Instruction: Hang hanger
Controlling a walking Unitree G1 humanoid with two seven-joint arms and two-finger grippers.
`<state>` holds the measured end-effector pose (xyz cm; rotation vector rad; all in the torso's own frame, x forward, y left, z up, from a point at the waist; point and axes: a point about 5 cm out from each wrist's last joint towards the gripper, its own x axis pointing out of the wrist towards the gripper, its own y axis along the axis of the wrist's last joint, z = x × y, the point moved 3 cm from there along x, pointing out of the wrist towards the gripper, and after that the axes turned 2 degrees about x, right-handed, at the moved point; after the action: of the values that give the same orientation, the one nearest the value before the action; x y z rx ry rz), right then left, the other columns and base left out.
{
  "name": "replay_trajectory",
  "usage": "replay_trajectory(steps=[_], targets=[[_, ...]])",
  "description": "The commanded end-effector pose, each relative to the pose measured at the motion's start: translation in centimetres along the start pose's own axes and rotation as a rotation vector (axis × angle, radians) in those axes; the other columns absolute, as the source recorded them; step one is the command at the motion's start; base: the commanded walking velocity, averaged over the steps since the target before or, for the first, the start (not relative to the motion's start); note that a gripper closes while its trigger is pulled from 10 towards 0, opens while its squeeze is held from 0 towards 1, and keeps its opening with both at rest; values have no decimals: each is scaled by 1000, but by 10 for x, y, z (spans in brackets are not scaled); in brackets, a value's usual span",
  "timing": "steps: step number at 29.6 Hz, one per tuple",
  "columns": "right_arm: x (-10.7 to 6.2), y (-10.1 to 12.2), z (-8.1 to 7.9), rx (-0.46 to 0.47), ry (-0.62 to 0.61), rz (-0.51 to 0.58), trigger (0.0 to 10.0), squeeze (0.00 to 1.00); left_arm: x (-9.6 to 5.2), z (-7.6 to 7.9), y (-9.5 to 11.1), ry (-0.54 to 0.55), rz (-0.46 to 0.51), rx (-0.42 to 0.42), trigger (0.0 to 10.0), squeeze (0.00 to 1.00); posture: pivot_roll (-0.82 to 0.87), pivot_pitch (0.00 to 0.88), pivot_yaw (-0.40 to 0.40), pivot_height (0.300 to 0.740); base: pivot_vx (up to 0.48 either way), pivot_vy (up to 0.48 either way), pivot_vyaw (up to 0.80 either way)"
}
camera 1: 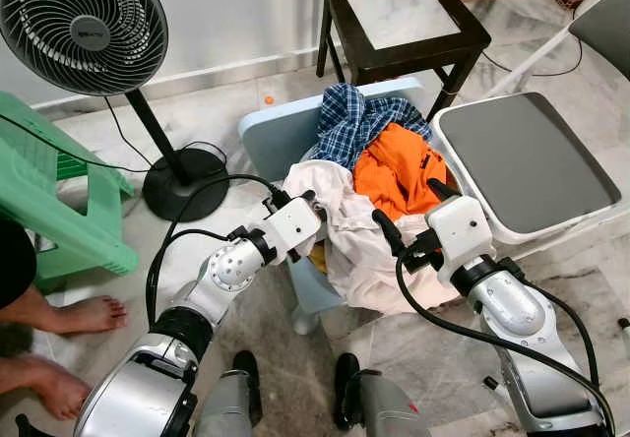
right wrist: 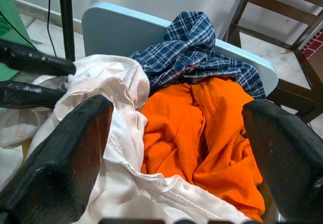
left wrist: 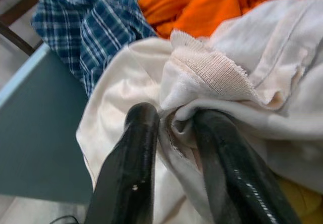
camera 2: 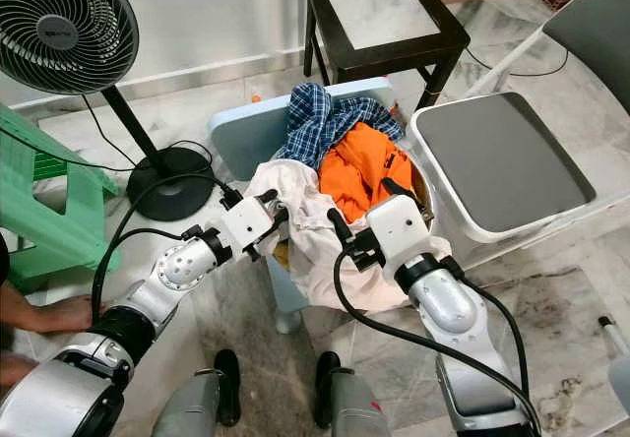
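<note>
Atop the clothes pile, left pincer [camera 1: 313, 204] clamps the cream shirt [camera 1: 359, 250] collar; right pincer [camera 1: 411, 218], fingers apart, hovers just beside, no hanger visible.

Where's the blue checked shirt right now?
The blue checked shirt lies at the far end of the clothes pile on the pale blue chair, just behind the orange garment, before the dark wooden chair.

Left of my pale blue stool [camera 1: 271, 132] stands a black pedestal fan [camera 1: 84, 26], and left of the fan a green plastic stool [camera 1: 59, 211]. Behind the blue stool sits a dark wooden chair [camera 1: 404, 24]; right of it, a grey-cushioned white seat [camera 1: 527, 161]. Bare feet [camera 1: 74, 316] rest below the green stool.
</note>
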<state>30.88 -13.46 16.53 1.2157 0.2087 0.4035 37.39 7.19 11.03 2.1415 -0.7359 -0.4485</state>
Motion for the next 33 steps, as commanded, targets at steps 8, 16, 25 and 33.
replay_trajectory(steps=[8,16,25,33], targets=[[-2,-8,-4,5,13,-26,10000,749,-1,2,-5,-13,-15,-31,0,0,17,347,-49,740,0,0,0],[-2,-8,-2,3,10,-28,10000,749,-1,2,-7,-7,-23,-49,0,0,13,347,-50,740,0,0,0],[-2,-8,-1,0,2,-28,10000,753,7,-5,5,76,37,-266,0,0,14,345,-48,740,0,0,0],[-1,-8,1,-2,-2,-23,10000,753,19,-26,34,172,175,-491,0,0,19,344,-57,740,0,0,0]])
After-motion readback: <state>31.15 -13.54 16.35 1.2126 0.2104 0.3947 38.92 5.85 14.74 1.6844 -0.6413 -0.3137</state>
